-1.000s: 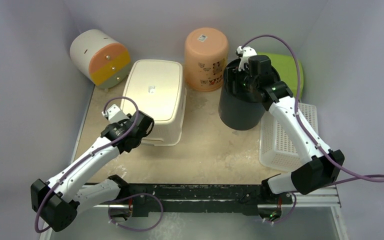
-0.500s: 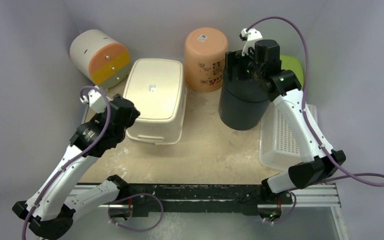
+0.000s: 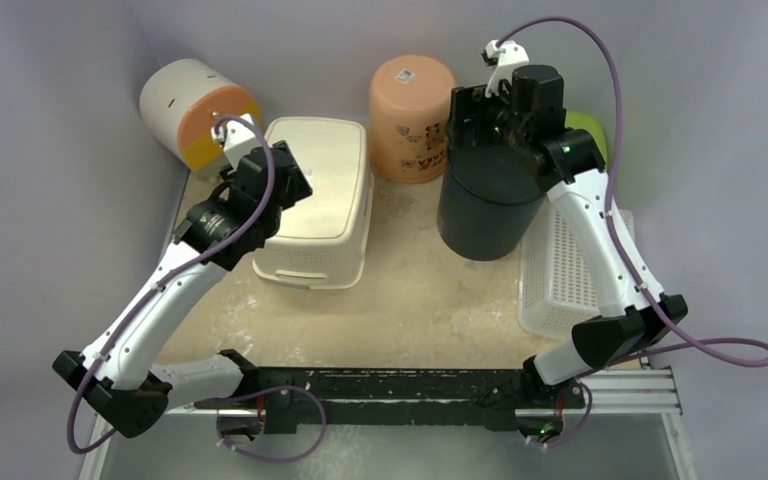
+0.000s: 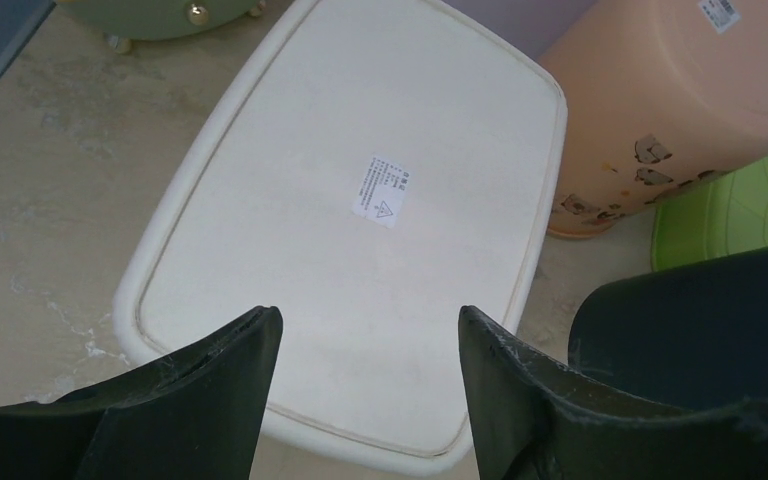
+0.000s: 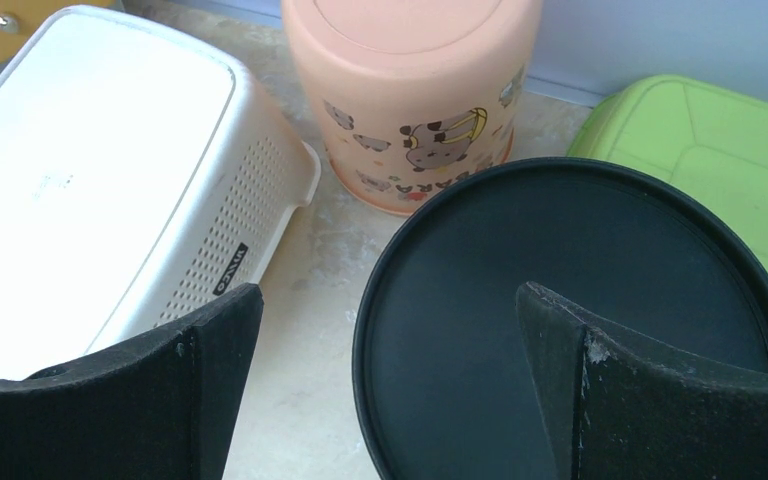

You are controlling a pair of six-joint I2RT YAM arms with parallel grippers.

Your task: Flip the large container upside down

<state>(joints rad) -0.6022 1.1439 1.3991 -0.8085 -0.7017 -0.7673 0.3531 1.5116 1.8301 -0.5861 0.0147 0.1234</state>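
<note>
The large container [image 3: 312, 195] is a cream rectangular basket lying bottom up at left centre, with a small label on its flat base [image 4: 360, 230]; its perforated side shows in the right wrist view [image 5: 210, 215]. My left gripper [image 3: 286, 176] hovers open above its left part, with nothing between the fingers [image 4: 368, 320]. My right gripper [image 3: 470, 108] is open above the far rim of an upturned black bin [image 3: 485, 205], one finger over the bin's base [image 5: 580, 290], the other over bare table, holding nothing [image 5: 388, 295].
A peach bucket [image 3: 412, 115] stands upside down at the back centre. A white and orange drum [image 3: 185, 110] lies at the back left. A green lid [image 3: 590, 140] and a white perforated basket [image 3: 572, 270] sit at the right. Walls enclose three sides.
My left gripper has left the cream container's near edge, risen and swung over its back left, jaws wider. My right gripper has opened and lifted off the black bin's rim.
</note>
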